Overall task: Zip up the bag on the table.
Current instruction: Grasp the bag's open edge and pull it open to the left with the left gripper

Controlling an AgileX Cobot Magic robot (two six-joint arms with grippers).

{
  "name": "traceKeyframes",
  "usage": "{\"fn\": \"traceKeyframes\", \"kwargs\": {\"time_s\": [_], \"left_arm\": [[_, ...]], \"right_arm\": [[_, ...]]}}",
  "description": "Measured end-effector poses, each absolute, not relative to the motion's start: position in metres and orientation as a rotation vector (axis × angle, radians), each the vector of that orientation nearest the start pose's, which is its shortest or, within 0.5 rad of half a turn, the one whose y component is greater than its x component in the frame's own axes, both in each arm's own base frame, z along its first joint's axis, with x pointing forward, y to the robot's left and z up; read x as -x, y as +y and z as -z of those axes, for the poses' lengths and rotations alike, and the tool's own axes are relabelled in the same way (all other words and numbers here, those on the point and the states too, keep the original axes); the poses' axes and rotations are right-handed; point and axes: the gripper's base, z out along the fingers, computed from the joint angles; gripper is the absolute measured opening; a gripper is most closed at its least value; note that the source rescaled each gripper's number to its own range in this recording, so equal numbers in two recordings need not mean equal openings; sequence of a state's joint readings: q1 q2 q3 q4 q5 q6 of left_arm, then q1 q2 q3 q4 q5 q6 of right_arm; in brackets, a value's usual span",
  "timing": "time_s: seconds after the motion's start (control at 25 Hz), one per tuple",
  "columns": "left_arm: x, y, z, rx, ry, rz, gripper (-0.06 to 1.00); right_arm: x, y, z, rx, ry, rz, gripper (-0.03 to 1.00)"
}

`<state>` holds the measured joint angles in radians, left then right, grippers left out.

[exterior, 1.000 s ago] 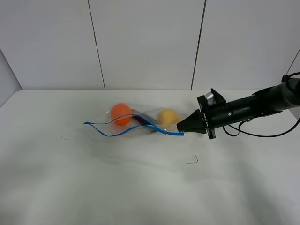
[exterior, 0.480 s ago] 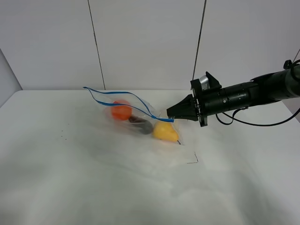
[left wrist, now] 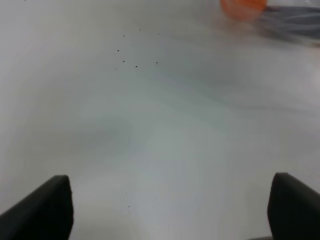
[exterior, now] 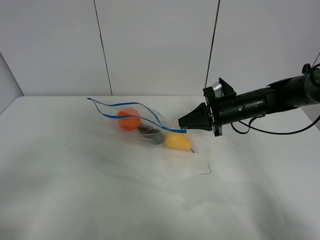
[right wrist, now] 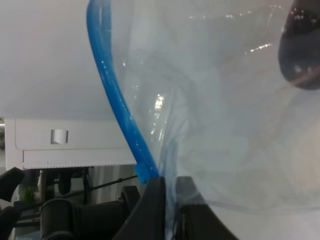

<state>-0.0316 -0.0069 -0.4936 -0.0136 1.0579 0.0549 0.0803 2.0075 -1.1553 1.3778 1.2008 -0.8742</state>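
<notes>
The right gripper reaches in from the right edge of the table, clamped tight on the end of the blue zip strip of the clear bag. In the right wrist view its 2 fingers are pinched together on the corner where the strip ends, with the crinkly plastic spreading away from them.

1 second ago the bag lay flat toward the back edge of the table and the gripper sat low beside it. Now that corner is raised clear of the surface and the bag hangs tilted from it. The strip runs up and away to the left in 2 separate lines, so the mouth is still unsealed. Compared with half a second ago, the far end of the strip has sagged a little and the gripper sits slightly lower.

The 3 items have slid to the bottom of the bag. The orange is furthest left, the dark eggplant is in the middle, and the yellow pear is nearest the gripper, resting on the table. A small dark mark lies just in front of the bag.

The left gripper hangs over bare, speckled table with its fingers spread wide, holding nothing, with the orange well beyond it.
</notes>
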Motion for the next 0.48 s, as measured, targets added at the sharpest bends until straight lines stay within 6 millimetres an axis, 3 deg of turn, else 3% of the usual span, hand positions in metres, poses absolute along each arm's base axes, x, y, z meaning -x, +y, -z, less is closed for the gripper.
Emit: {"fn": "traceKeyframes", "kwargs": {"time_s": [0.28, 0.48], "left_arm": [[0.006, -0.001, -0.28, -0.081, 2.013, 0.001, 1.0], [-0.008, 0.0, -0.336, -0.098, 1.929, -0.032, 1.0]], "right_arm": [[-0.357, 0.113, -0.172, 0.103, 2.474, -1.686, 0.0], [-0.356, 0.113, -0.171, 0.114, 2.483, -1.678, 0.0]]}}
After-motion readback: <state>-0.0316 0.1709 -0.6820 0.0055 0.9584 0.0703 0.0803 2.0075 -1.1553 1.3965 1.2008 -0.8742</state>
